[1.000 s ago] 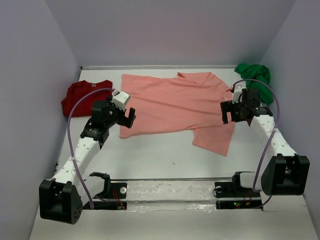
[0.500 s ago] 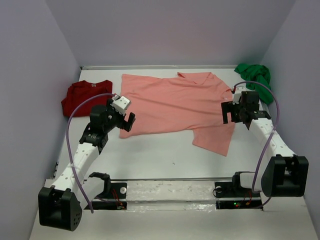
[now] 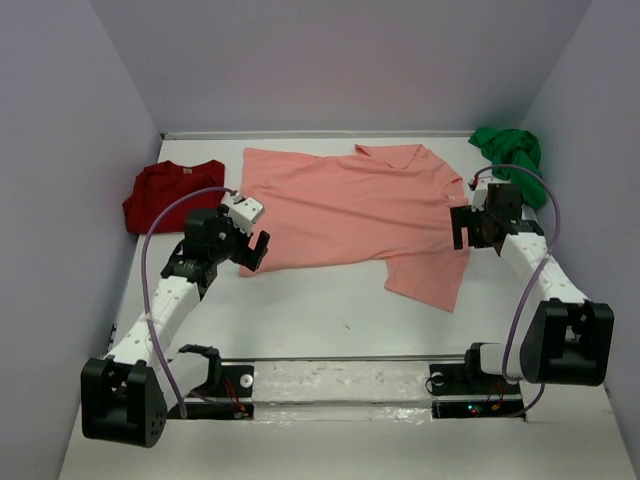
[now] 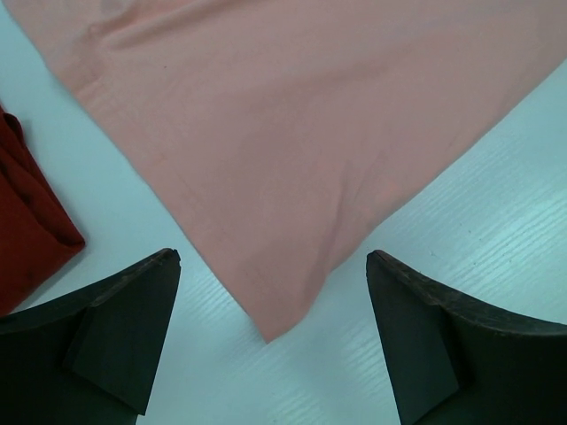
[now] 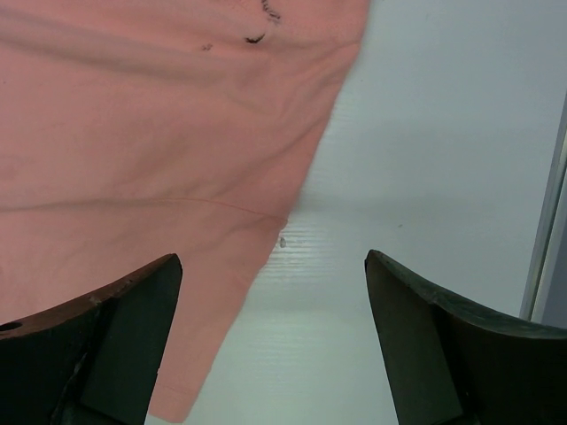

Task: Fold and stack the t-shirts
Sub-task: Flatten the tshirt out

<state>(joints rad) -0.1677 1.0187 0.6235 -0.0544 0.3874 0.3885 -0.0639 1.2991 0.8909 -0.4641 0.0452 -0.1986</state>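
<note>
The salmon-pink t-shirt (image 3: 350,205) lies spread flat mid-table (image 3: 320,300), with the dark red t-shirt (image 3: 165,195) at its left and the green t-shirt (image 3: 508,150) bunched far right. The left gripper (image 4: 273,266), fingers spread wide, straddles the pink shirt's near-left corner. The right gripper (image 5: 273,266), equally spread, is over its right edge.

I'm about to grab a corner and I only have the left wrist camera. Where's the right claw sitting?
Observer: The right claw hovers wide open over the right edge of the salmon-pink shirt, near its sleeve, holding nothing.
Operator: Is that shirt folded at all?
Observer: No, it lies spread open, with its collar toward the right and one sleeve pointing to the near right.
Operator: Any shirt I can't see?
Observer: Yes, a bright green shirt sits bunched up in the far right corner of the table.
</note>
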